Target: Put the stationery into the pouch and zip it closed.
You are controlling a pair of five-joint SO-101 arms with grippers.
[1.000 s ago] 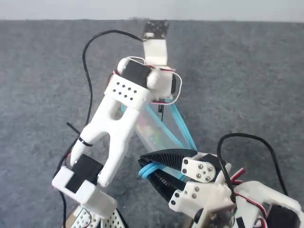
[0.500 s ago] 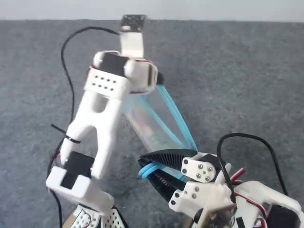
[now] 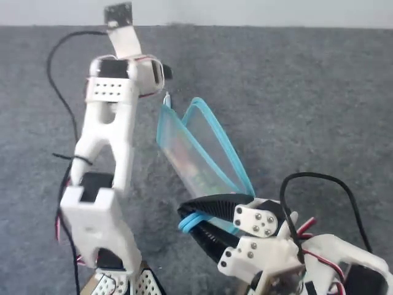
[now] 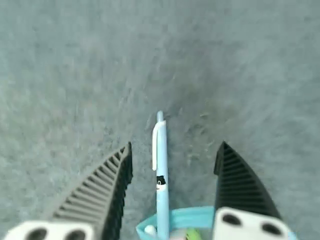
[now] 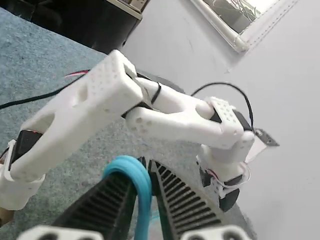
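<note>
Right gripper (image 3: 187, 220), at 5 o'clock, clamps the pouch (image 3: 198, 146). Left gripper (image 4: 176, 146), at 11 o'clock, straddles the pen (image 4: 160, 165), jaws apart.

A plain indoor room: grey felt table (image 3: 307, 92), white wall (image 5: 200, 45), window (image 5: 235, 15).

We can't make out any readable text, numbers or signs here, folks. Closest thing is a little black mark (image 4: 160, 182) on the barrel of the light blue pen (image 4: 159, 150), and it's too small for us to read as anything. We also see coloured patches through the clear side of the pouch (image 3: 196, 155), too blurry to tell if that's print.
</note>
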